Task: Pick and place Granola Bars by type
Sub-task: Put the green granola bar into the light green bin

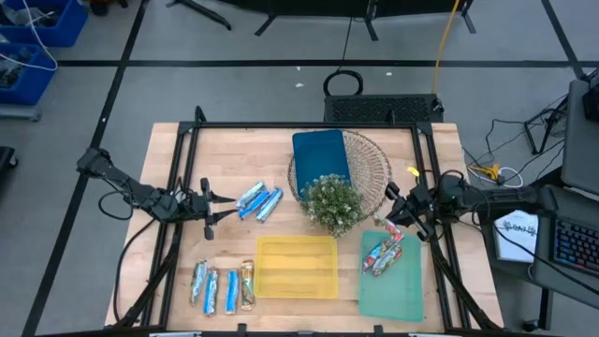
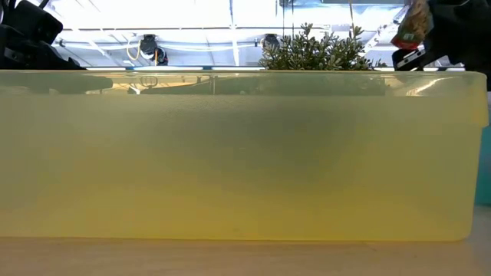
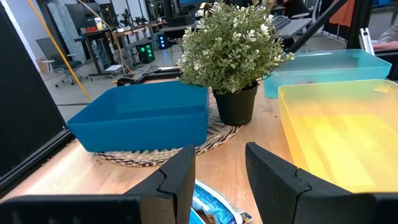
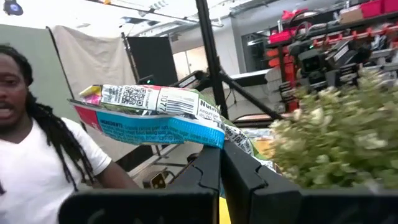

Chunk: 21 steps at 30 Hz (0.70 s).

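Right tool (image 4: 221,163) clamps a granola bar (image 4: 152,115) above the green tray (image 1: 393,281); left tool (image 1: 208,208) spread beside blue bars (image 1: 260,200)

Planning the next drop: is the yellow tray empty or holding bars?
Empty. The yellow tray shows only bare floor from above; the left wrist view agrees.

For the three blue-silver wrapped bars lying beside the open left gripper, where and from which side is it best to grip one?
Probably from straight above, across the narrow middle of the nearest blue-silver wrapped bar. The three lie flat and slanted on the wooden table, side by side, so the open left gripper should turn to straddle one bar's width; gripping along the length looks too long for it.
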{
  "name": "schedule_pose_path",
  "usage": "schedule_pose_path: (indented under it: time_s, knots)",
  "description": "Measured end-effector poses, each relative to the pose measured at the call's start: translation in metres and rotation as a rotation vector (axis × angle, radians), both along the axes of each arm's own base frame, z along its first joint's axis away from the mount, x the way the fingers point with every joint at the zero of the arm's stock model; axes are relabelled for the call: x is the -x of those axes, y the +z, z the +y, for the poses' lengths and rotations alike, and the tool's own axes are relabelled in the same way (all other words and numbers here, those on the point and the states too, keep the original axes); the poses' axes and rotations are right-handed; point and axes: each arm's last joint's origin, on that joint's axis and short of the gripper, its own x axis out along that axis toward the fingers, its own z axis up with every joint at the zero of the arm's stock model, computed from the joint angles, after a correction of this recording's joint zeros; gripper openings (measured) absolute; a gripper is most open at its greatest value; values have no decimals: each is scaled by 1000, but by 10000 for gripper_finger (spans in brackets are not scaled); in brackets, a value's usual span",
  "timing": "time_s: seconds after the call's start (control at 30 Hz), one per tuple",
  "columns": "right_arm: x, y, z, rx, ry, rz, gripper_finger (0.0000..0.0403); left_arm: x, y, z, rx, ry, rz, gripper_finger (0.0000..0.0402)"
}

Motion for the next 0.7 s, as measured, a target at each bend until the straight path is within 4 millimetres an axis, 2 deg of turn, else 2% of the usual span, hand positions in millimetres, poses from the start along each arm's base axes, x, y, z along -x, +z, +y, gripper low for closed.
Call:
schedule_pose_path:
  time_s: [0.3,0.7]
  knots:
    - [-3,-7,28,15,62,60,0,0,0,0,0,0,1,145]
    - [3,-3,63,47,137,-31,0,0,0,0,0,0,0,145]
